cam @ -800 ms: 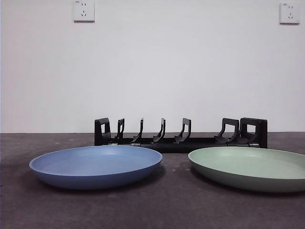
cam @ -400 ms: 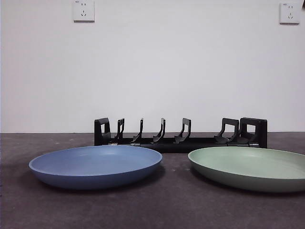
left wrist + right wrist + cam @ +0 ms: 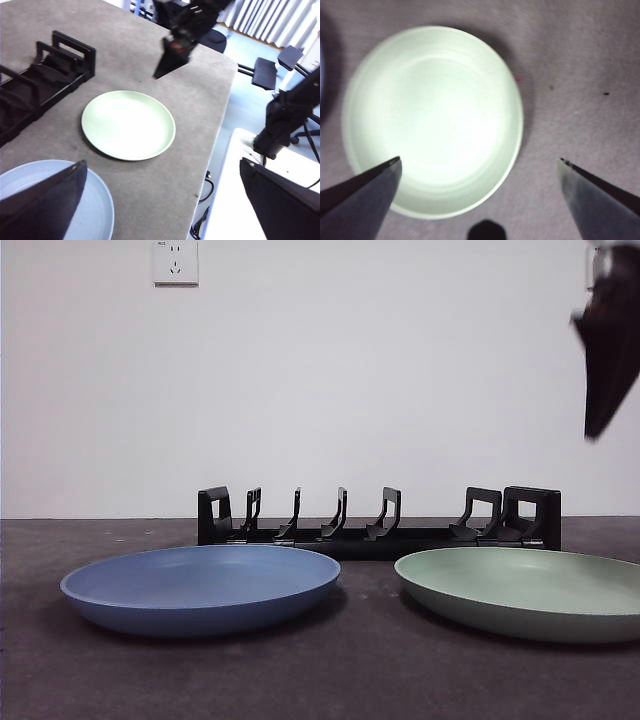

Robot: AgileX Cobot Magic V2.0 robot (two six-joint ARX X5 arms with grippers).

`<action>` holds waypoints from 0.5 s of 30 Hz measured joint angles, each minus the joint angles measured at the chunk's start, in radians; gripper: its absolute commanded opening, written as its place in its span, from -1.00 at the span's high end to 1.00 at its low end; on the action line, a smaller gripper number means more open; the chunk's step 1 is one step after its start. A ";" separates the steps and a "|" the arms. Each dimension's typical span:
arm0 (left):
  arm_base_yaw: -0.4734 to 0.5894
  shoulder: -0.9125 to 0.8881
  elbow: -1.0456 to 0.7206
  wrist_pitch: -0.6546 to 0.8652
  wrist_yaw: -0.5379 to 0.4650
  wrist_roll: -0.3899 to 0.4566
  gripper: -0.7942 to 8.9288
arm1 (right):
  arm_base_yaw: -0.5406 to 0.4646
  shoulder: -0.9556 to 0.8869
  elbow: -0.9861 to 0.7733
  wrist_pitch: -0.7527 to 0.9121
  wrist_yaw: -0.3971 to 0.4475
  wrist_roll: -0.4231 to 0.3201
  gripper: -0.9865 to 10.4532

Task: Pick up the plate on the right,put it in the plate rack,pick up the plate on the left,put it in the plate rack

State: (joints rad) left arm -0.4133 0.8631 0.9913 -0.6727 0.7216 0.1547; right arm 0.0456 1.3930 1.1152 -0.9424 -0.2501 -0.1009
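Right gripper (image 3: pixel 479 167): fingers (image 3: pixel 362 192) spread wide apart, holding nothing, high above the green plate (image 3: pixel 432 120). In the right wrist view the plate sits between and ahead of the two finger tips, well below them. The front view shows that arm only as a dark tip at the upper right corner, high over the table (image 3: pixel 370 670); in the left wrist view the same gripper hangs above the table just beyond the green plate.

Left gripper (image 3: pixel 165 195): fingers also wide apart, empty, waiting high over the table's near edge, off to the side of the blue plate (image 3: pixel 95 210).

Step in hand, as I judge it: the first one, the approach to the plate on the right. Nothing gripped yet; the task has barely begun.

Next move likely calls for a descent to the green plate's rim, one finger over the lip and one under or outside it. The plate is shallow and lies flat, so the edge gives little purchase; a slip is the risk.

Containers: plate rack (image 3: pixel 380 520) stands at the back of the table, behind both plates, every slot between its prongs empty. Green plate to the right, blue plate (image 3: pixel 200 588) to the left, near each other but not touching. Both plates empty.
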 measured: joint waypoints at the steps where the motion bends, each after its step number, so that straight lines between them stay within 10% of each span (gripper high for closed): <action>1: -0.007 0.001 0.000 0.001 0.000 0.006 -0.63 | 0.000 0.029 0.000 0.008 0.007 0.000 -0.11; 15: -0.059 0.030 0.000 0.002 -0.055 0.071 -0.63 | 0.000 0.269 0.001 0.083 0.019 0.005 -0.09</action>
State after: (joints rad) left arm -0.4721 0.8928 0.9913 -0.6712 0.6666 0.2253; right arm 0.0452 1.6615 1.1160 -0.8593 -0.2310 -0.0963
